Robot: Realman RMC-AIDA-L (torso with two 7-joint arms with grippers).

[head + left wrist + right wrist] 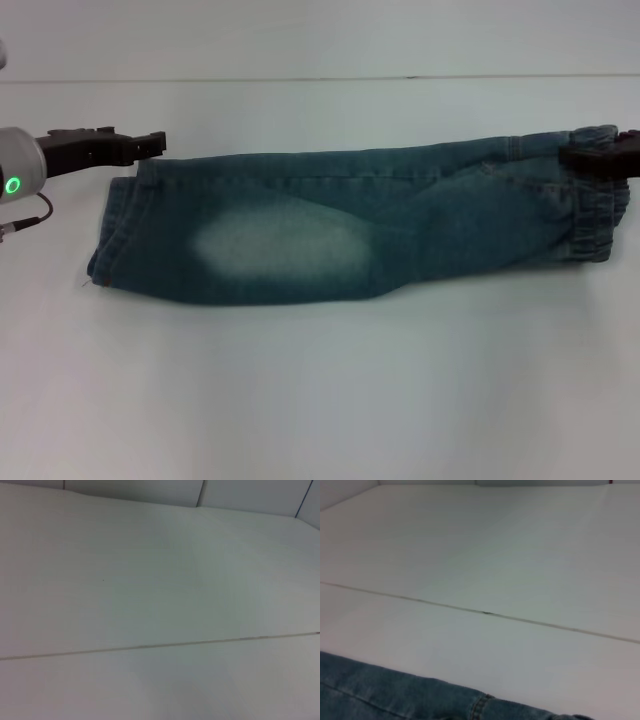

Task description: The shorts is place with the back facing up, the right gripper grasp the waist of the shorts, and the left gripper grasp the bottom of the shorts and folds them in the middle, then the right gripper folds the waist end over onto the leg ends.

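Left gripper (150, 143): at the far left corner of the shorts, by the leg ends. Its black fingers point toward the hem; their tips sit just at the cloth's edge. It has let go and is not pinching denim.

Leg ends (112, 245): lying flat at the left, hems roughly stacked, a loose thread at the near corner.

Shorts (340, 225): on the white table (320, 400), already folded lengthwise into one long band running left to right, with a pale faded patch on the upper layer. The near edge is a clean fold; the far edge looks aligned.

Waist (595, 215): elastic band at the right end, slightly bunched.

Right gripper (600, 158): at the far corner of the waist, over the elastic. Only part of it shows, so its grip cannot be told. The right wrist view shows denim seam at its bottom edge and bare table beyond.

Step in hand, as I judge it: the lengthwise fold looks done; the waist-over-legs fold is next.

Doing it well: make sure both layers of the waist are pinched, lift only enough to clear the cloth, carry straight left along the band, and lay the waist square on the hems. The left gripper should be clear of the landing spot first.

Risk: catching one layer would open the fold.
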